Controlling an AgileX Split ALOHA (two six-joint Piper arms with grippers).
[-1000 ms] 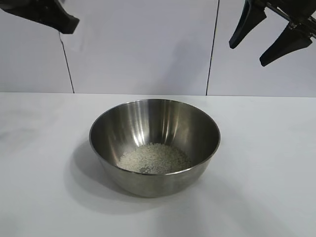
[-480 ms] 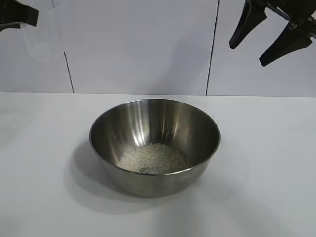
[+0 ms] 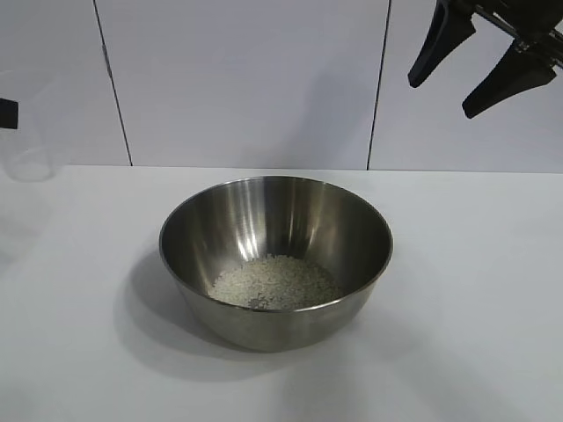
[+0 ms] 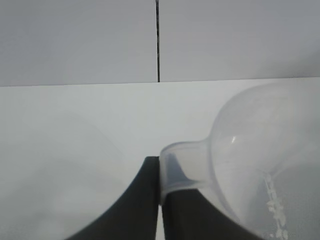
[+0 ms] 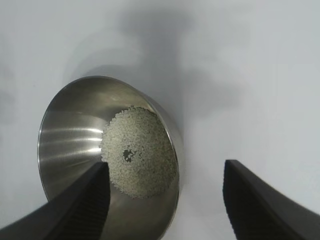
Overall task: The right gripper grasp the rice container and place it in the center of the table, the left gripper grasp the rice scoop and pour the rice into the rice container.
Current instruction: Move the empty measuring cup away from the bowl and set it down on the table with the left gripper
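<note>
The rice container [image 3: 275, 260] sits mid-bench [image 3: 475, 290] with the rice [image 3: 274, 281] heaped on its floor, so the pour looks done. The left pincer [image 4: 159, 200], far out to the left of the container, is clenched on the handle of the rice scoop [image 4: 250, 160], where a few grains cling inside. Judged step: set the scoop down. Lower it upright, well clear of the container, and release only once its base rests flat. The right pincer [image 3: 471, 61] hangs released, up and to the container's right.

Matte black, tapered, pointed gripper fingers [image 3: 440, 44]
</note>
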